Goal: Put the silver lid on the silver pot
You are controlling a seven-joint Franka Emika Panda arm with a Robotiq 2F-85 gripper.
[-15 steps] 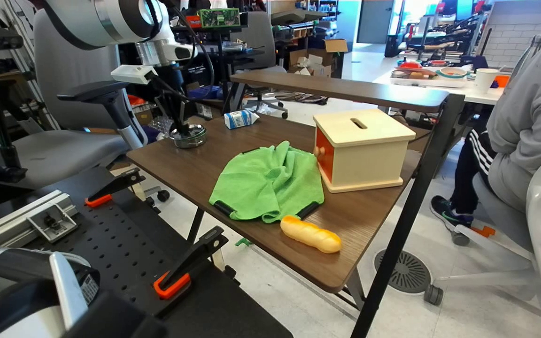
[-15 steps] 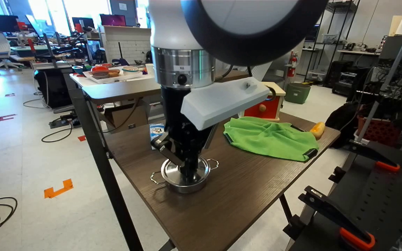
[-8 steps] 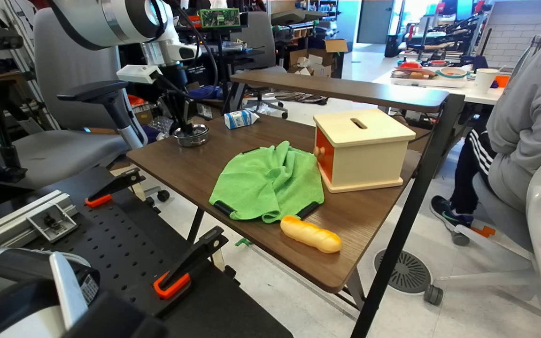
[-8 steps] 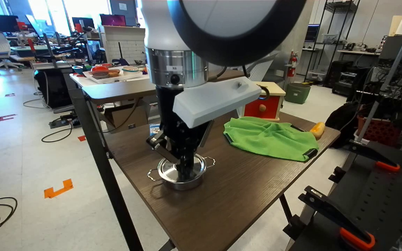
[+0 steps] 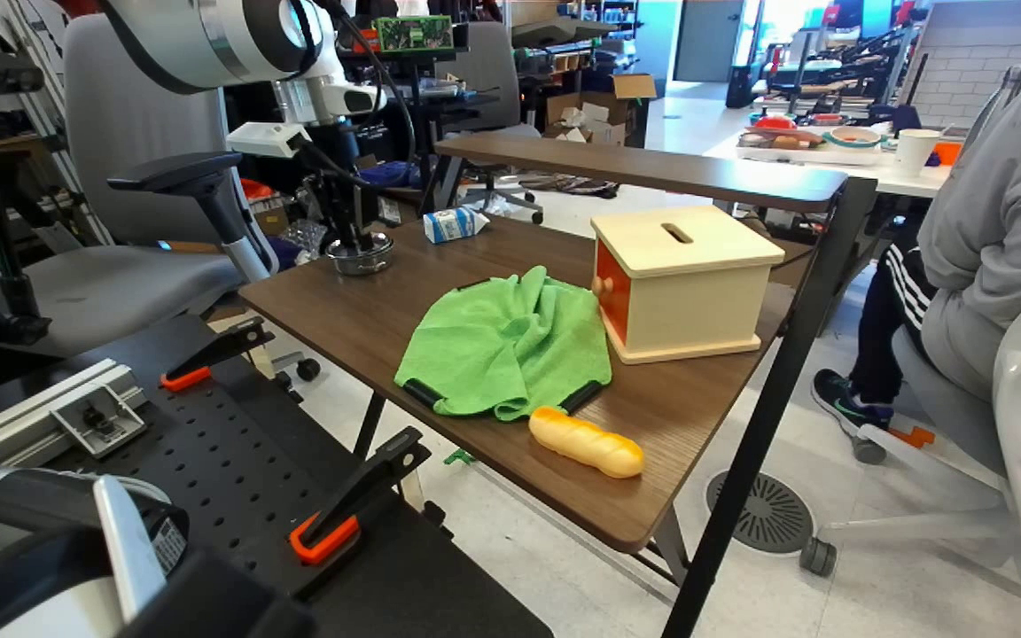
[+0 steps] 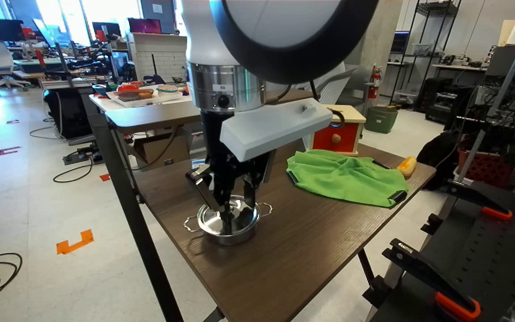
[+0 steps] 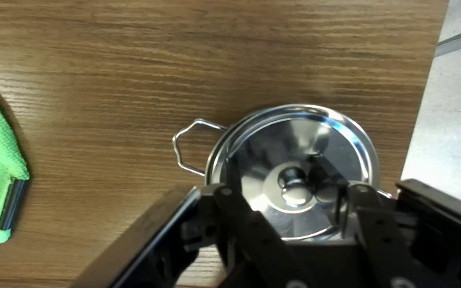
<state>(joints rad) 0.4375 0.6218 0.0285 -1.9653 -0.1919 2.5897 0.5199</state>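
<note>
The silver lid (image 7: 294, 136), a shiny disc with a round knob, lies on the silver pot (image 6: 233, 239), whose two wire handles show. In the wrist view the lid covers the pot's (image 7: 213, 160) top, with a thin strip of rim at its left. The pot also shows in an exterior view (image 5: 364, 263) near the table's corner. My gripper (image 6: 238, 212) is open above the lid. In the wrist view its fingers (image 7: 280, 178) are spread on either side of the knob and apart from it. The fingers hide part of the lid's near edge.
A green cloth (image 5: 510, 346), a wooden box (image 5: 688, 292) with an orange-red front, a toy bread loaf (image 5: 586, 441) and a blue-white packet (image 5: 453, 224) are on the brown table (image 6: 302, 250). A raised shelf (image 5: 643, 166) runs along one side.
The gripper fingers have opened from nearly shut at the knob and let go of the lid. Pot and lid have shifted slightly, left in an exterior view.
</note>
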